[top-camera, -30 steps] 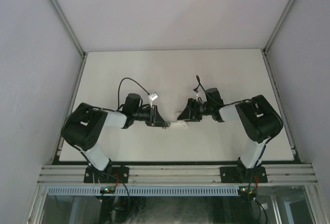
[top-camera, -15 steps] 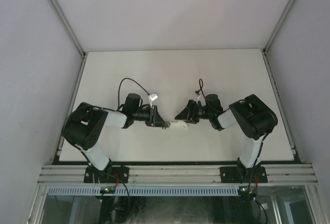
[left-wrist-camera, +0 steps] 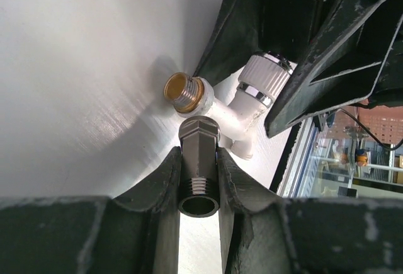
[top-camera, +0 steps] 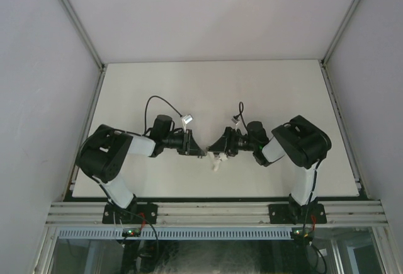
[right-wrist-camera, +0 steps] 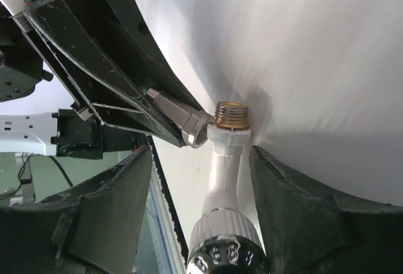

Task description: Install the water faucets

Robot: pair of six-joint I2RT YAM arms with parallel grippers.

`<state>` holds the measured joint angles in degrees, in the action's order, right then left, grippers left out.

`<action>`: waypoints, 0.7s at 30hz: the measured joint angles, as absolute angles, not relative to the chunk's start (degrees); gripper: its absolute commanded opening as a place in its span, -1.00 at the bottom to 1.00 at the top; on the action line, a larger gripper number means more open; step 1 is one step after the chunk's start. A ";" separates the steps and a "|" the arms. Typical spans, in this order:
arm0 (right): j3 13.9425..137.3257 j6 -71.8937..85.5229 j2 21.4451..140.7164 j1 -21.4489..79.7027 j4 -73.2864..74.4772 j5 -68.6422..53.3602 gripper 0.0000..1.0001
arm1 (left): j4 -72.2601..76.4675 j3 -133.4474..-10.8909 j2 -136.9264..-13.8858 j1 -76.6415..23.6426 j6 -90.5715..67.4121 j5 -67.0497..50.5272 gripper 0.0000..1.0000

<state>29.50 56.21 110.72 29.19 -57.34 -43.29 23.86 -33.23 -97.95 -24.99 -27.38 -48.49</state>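
Rolled and swung inward since a second ago: right gripper (top-camera: 216,150), tipping white tap (top-camera: 216,162) from level to pointing at the near edge. Nearest, clamped between left gripper (left-wrist-camera: 199,151) fingers, dark-grey fitting (left-wrist-camera: 199,176). Just beyond, brass thread (left-wrist-camera: 184,92) beside its hex end, axes not aligned. Farthest, ribbed knob between the open right fingers. Risk: cross-threading, or knocking the tap away, if pushed together askew.

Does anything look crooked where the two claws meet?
Yes. The dark-grey fitting in the left claw is not lined up with the brass thread of the white tap. Its end meets the tap sideways, at an angle, instead of pointing straight at the thread.
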 measured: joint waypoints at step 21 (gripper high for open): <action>10.72 54.11 59.55 40.82 -21.39 -11.88 0.51 | -0.60 -55.27 -98.28 -24.99 -11.51 -49.39 -0.99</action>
<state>10.72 54.11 59.55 40.82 -21.39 -11.88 -0.60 -55.27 -98.28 -24.99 -11.51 -49.39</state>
